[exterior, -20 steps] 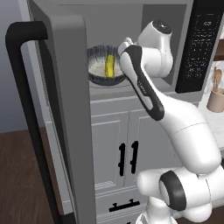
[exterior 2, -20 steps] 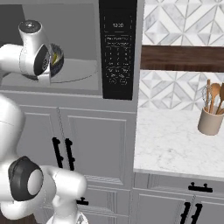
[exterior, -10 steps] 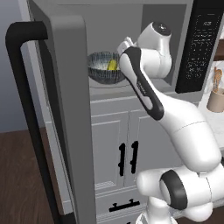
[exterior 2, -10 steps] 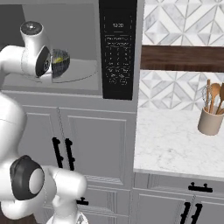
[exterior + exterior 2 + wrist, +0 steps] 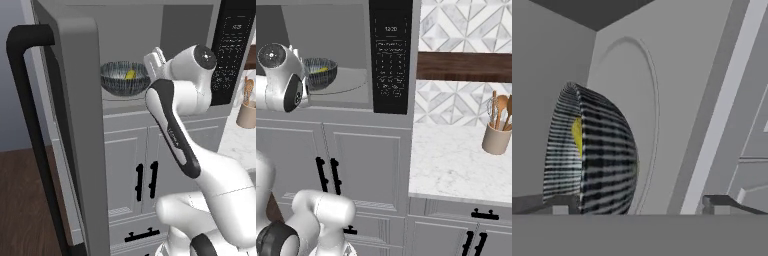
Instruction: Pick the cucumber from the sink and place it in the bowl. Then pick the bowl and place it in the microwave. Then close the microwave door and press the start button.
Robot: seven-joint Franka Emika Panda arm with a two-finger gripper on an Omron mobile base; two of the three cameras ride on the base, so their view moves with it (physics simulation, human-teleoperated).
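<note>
Left base view: the bowl (image 5: 124, 78) sat inside the microwave (image 5: 150, 45) with the cucumber (image 5: 130, 75) in it; the microwave door (image 5: 75, 130) stood wide open, so closing it judged next.

Right base view: bowl on the turntable (image 5: 348, 82), keypad panel (image 5: 390, 55) alongside, marble counter (image 5: 456, 165) with utensil crock (image 5: 497, 135).

Hand view: gripper (image 5: 642, 202) fingertips apart, clamping nothing, bowl just ahead.

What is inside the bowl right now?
The yellow cucumber lies inside the bowl, which sits in the open microwave. The bowl's wall hides most of it and the bottom.
</note>
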